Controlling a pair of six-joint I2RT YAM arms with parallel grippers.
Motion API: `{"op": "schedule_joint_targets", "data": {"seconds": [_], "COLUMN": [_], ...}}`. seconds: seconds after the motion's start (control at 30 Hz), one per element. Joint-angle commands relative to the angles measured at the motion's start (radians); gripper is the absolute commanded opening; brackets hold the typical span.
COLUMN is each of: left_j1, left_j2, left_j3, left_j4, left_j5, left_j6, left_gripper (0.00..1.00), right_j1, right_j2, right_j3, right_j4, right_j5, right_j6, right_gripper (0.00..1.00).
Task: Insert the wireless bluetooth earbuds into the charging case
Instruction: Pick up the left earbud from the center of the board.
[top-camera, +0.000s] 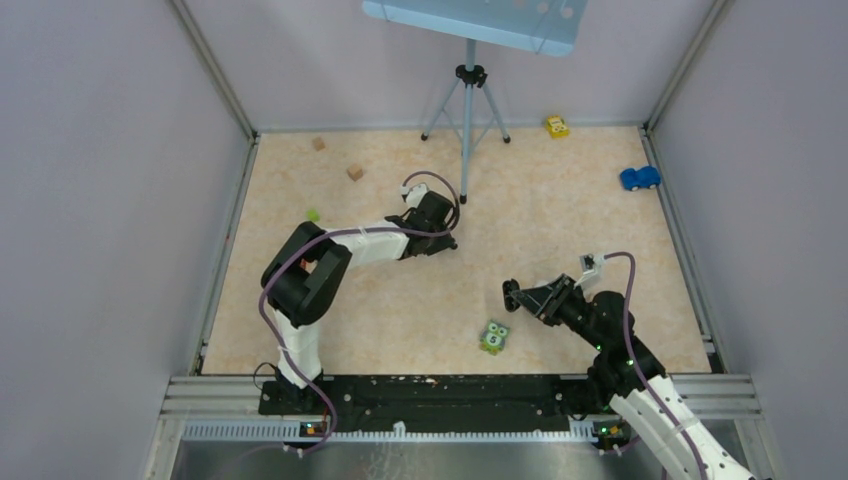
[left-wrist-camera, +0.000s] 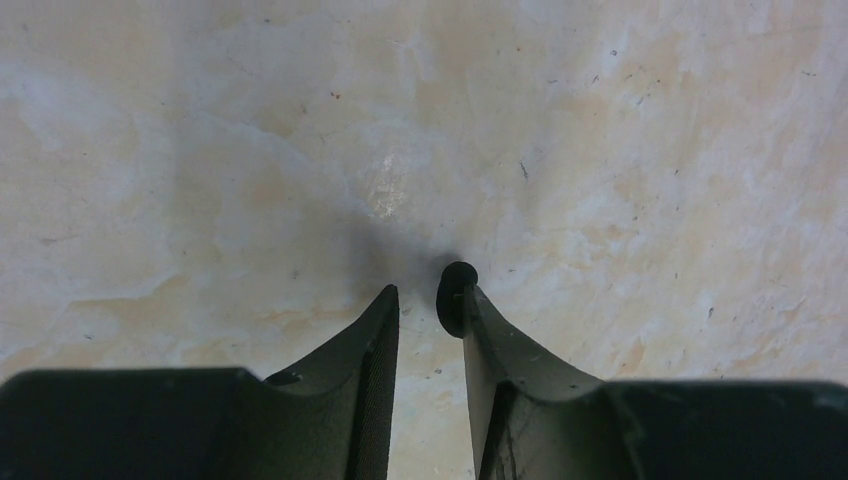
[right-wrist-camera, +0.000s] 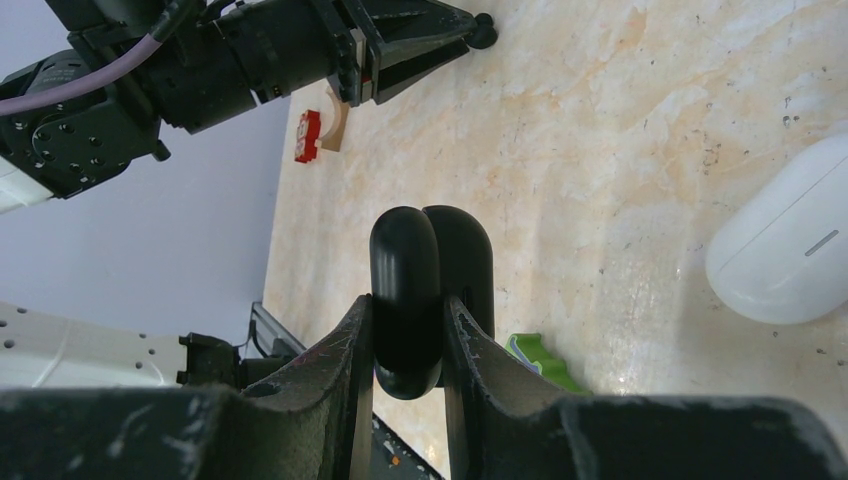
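Presently, the right gripper (right-wrist-camera: 408, 315) is clenched on a black pebble-shaped plastic charging case (right-wrist-camera: 430, 260), above the mottled beige table (right-wrist-camera: 620, 150). The left gripper (left-wrist-camera: 428, 298) stands narrowly parted. A tiny rounded black plastic earbud (left-wrist-camera: 457, 285) touches one fingertip only.

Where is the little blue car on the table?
Find the tan table and look along its right edge, toward the back. The blue toy car sits there alone. The only other car, the yellow toy car, is at the back edge.
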Motion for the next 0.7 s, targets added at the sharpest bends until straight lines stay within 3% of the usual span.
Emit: {"op": "schedule_joint_targets", "data": {"seconds": [0.0, 0.33, 0.67], "left_j1": [-0.001, -0.001, -0.002], "left_j2": [0.024, 0.025, -0.020], "left_j3": [0.024, 0.036, 0.011], "left_j4": [-0.004, 0.000, 0.056], "left_j5": [0.017, 0.031, 0.066], "left_j6": [0.015, 0.022, 0.005], "left_gripper": [0.35, 0.19, 0.11], "right_j1": [-0.005, -0.006, -0.005], "right_j2": [-0.012, -0.010, -0.009], "right_j3": [0.003, 0.002, 0.008], "right_j4": [0.022, 0.022, 0.018], "right_j5": [-0.004, -0.004, -0.005], "right_j6": [0.004, 0.007, 0.005], "right_gripper": [0.09, 0.09, 0.09]}}
